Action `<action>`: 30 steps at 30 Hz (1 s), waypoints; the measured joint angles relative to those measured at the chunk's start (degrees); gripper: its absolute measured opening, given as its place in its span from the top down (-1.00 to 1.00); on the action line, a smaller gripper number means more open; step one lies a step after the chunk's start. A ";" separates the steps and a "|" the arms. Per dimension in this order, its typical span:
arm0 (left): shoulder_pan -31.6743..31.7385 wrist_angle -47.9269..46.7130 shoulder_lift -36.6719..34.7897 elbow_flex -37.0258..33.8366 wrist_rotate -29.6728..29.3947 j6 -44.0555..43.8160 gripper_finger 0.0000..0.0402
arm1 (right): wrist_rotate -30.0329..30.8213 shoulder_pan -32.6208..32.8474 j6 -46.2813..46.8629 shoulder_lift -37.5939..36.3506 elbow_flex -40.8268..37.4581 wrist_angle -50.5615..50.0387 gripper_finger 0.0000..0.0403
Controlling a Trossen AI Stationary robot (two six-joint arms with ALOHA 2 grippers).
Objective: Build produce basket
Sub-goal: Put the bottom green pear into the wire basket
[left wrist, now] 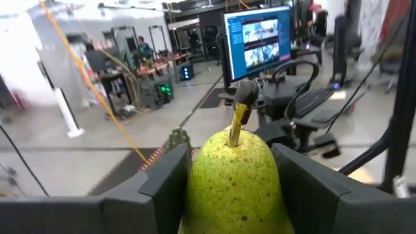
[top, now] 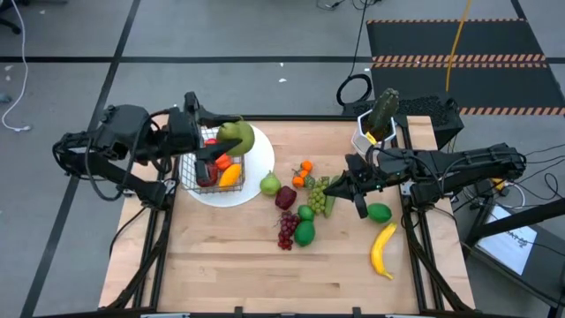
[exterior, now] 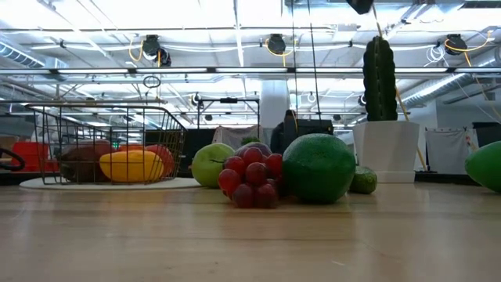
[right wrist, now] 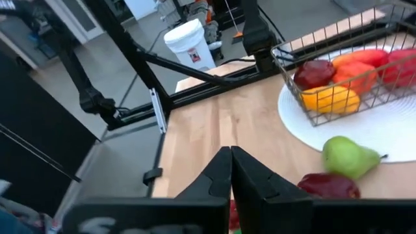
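Observation:
The wire basket (top: 207,164) stands on a round white plate (top: 247,190) and holds a yellow, a red and a dark red piece. My left gripper (top: 231,134) is above the basket's far side, shut on a green pear (top: 238,135). A second pear (top: 269,185) lies on the plate's rim. The other produce lies mid-table: small oranges (top: 303,171), a dark red apple (top: 285,197), green grapes (top: 316,196), red grapes (top: 287,230), limes (top: 305,232) and a banana (top: 382,250). My right gripper (top: 338,187) is shut above the green grapes. My left gripper pinches the green pear's wide body (left wrist: 234,188) between its two fingers (left wrist: 170,177), one on each flank. The stem (left wrist: 235,123) points away from the wrist. The pear is lifted clear, above the basket.
A white pot with a green cactus (top: 378,121) stands at the far edge, right behind my right arm. A green lime (top: 379,212) lies near the right gripper. Most of the near half of the wooden table (top: 221,265) is bare wood.

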 joint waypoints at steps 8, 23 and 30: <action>0.00 0.00 0.00 0.00 -0.02 -18.25 -0.06 | 0.00 0.00 -1.98 0.00 0.00 0.00 1.00; -0.13 -0.59 0.00 0.00 1.14 -52.75 -0.06 | 0.00 0.00 -1.97 0.00 0.00 0.00 1.00; -0.13 -2.43 0.00 0.00 4.63 -55.20 -0.06 | -0.01 0.00 -0.93 0.00 0.00 0.00 1.00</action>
